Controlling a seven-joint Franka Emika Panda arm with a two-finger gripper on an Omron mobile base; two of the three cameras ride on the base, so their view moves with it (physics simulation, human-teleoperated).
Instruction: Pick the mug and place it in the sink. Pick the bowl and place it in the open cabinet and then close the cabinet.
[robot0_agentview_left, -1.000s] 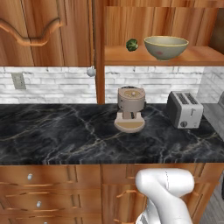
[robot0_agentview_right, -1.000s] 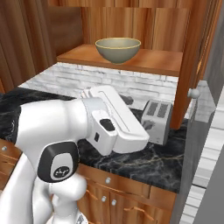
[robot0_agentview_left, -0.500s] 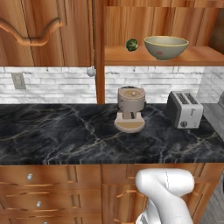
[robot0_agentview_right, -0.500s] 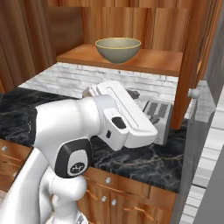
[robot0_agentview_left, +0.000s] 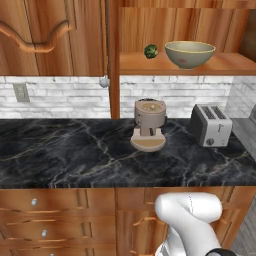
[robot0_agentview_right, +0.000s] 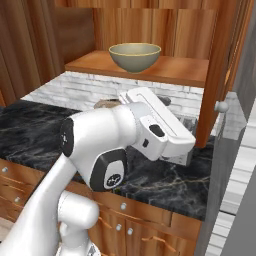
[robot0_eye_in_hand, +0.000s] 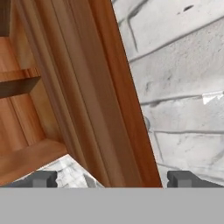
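While unlabelled, bowl (robot0_agentview_left: 189, 54) sits on cabinet (robot0_agentview_left: 175, 64) shelf.

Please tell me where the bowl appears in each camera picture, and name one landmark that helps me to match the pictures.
Left base view: the bowl is at the upper right, on the cabinet shelf, right of a small piece of broccoli.
Right base view: the bowl is at the top centre, on the same shelf.
Hand view: the bowl is not in it.
Shared landmark: the wooden shelf under the bowl.
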